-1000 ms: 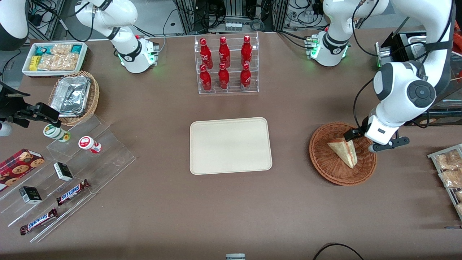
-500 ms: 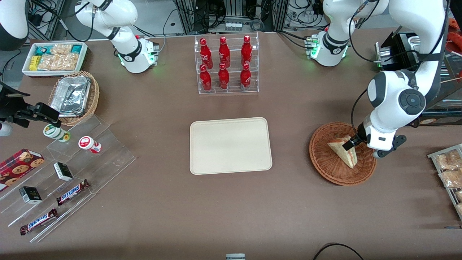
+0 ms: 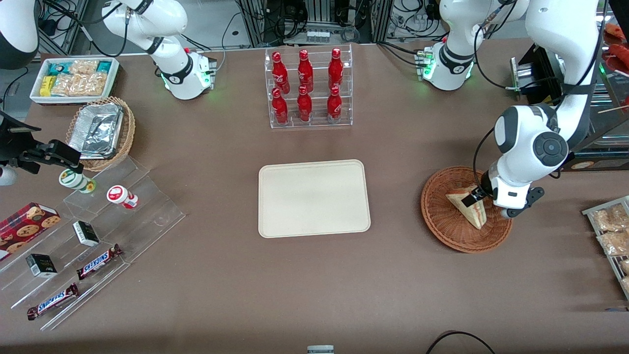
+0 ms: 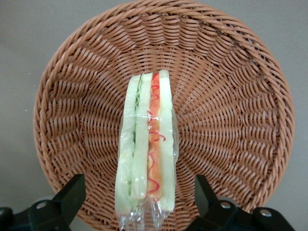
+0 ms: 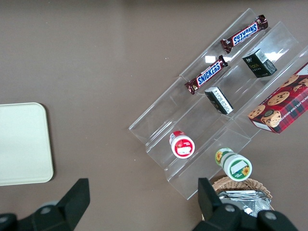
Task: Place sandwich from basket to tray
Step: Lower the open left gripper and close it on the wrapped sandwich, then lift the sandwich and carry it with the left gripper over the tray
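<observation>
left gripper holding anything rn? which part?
Nothing held. The gripper is open above the basket, jaws on either side of the wrapped sandwich at its wide end, not touching it.

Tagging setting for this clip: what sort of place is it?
Likely a lab mock-up of a snack counter: a bottle rack, Snickers bars on clear steps, cabling at the table's edge. The tool hangs open over the sandwich.

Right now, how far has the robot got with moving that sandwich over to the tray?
Nothing is delivered yet: the flat cream-beige tray is bare. In hand is the approach: the left arm's gripper hangs over the round reddish-brown wicker basket, fingers open on either side of the wrapped triangular sandwich, which lies in the basket, not gripped. Left to do: close on it, lift, carry it to the tray and release.
</observation>
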